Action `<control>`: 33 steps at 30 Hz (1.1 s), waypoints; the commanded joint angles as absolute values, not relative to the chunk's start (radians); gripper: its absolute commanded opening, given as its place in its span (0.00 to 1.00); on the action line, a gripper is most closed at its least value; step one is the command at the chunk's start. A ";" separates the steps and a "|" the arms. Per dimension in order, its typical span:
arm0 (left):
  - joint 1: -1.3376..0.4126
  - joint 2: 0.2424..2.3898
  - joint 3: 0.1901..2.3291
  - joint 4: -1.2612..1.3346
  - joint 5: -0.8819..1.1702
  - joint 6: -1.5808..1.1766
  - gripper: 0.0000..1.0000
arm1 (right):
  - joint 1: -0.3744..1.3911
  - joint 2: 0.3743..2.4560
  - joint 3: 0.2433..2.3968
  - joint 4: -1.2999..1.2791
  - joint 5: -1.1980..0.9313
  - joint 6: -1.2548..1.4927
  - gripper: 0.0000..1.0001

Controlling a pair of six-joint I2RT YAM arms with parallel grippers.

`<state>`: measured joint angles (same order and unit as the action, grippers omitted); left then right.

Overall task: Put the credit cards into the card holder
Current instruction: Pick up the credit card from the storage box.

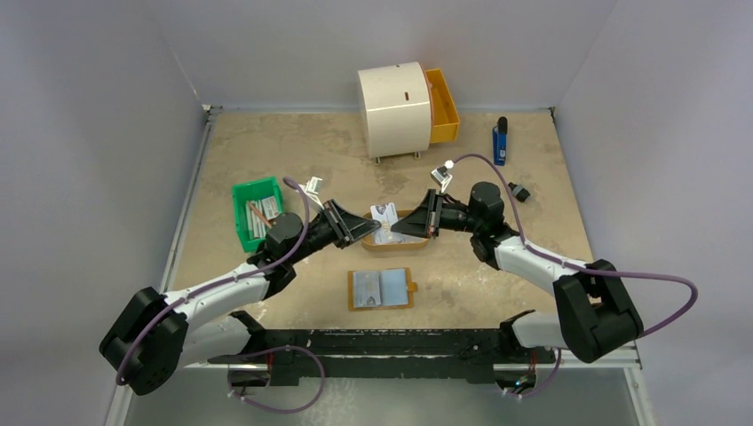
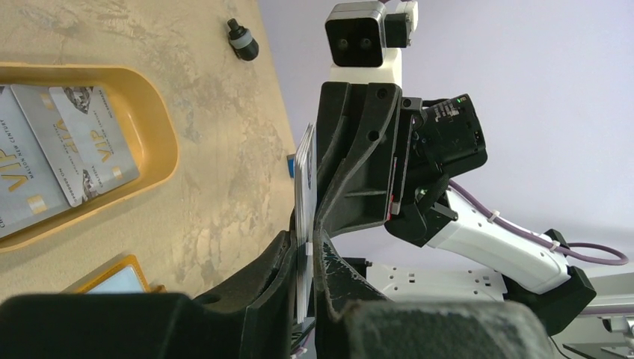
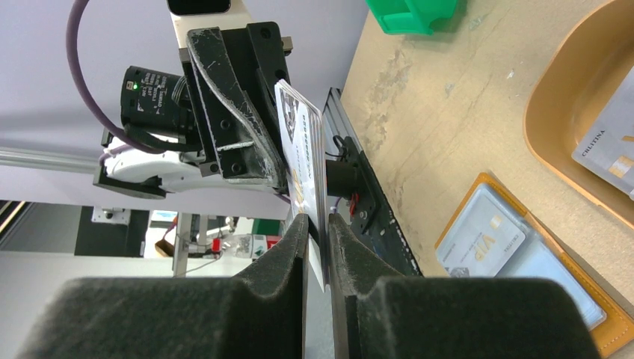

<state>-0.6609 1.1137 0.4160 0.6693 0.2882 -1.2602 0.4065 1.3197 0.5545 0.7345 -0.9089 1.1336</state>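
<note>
1. A stack of credit cards [image 2: 303, 187] is held in the air over the tan tray [image 2: 161, 138]. It lies about level with the table, its short axis running from one arm across to the other.
2. The left gripper [image 2: 303, 247] has its fingers closed thinly on one long side.
3. The right gripper [image 3: 318, 232] pinches the opposite side; the printed face is turned away from the table.
4. Two other cards [image 2: 75, 142] lie flat in the tray.
5. The card holder [image 1: 352, 291] lies open on the table, nearer the arm bases and apart from the tray.
</note>
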 commanded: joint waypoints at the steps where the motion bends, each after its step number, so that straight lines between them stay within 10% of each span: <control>1: -0.651 1.064 0.419 0.807 0.321 -1.261 0.13 | 0.393 1.307 0.539 0.742 -0.886 1.128 0.14; 33: -0.652 1.062 0.416 0.802 0.320 -1.251 0.03 | 0.374 1.305 0.505 0.817 -0.902 1.168 0.22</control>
